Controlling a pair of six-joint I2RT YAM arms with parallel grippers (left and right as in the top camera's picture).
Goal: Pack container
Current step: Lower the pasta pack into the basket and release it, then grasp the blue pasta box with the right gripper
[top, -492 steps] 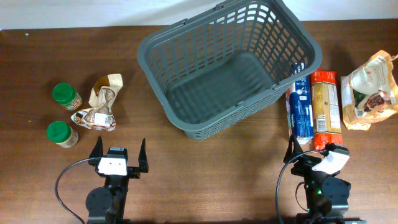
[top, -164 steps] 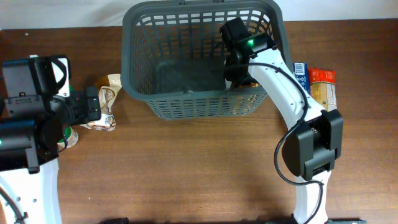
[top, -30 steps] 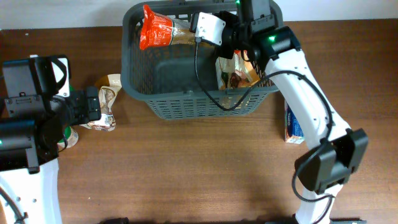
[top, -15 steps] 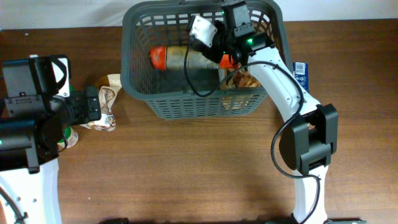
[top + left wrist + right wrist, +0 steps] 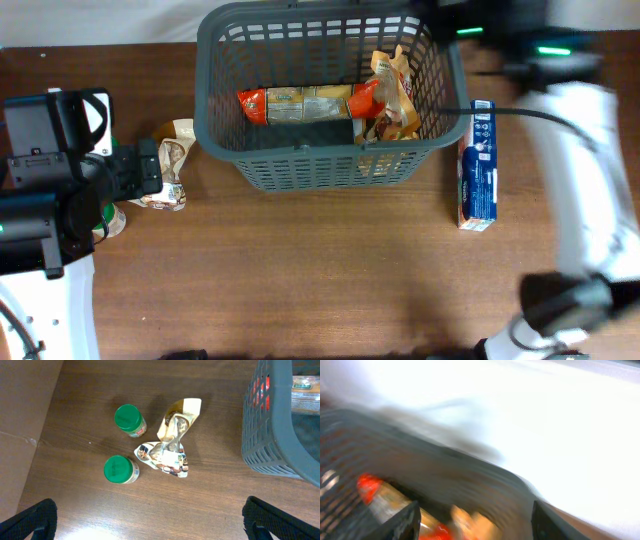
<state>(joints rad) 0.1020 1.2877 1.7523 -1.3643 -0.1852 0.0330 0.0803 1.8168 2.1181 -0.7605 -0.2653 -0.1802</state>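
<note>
lying flat in the basket (image 5: 325, 172) at the upper centre, the orange packet (image 5: 305, 103) is set low, so that room is spared beside the leaning brown bag (image 5: 392, 95). the right gripper (image 5: 475, 521) is seen parted and empty; the left gripper (image 5: 152, 517) is held wide apart above the jars (image 5: 130, 420), grasping nothing.

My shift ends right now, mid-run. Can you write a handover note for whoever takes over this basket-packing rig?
Left end effector: open, empty, hovering over the items left of the basket.
Right end effector: open, empty, near the basket's far right corner, motion-blurred.
Done: orange pasta package and tan bag lie inside the basket.
Left: blue box on the table right of the basket; green-lidded jars and crumpled foil bag on its left.
</note>
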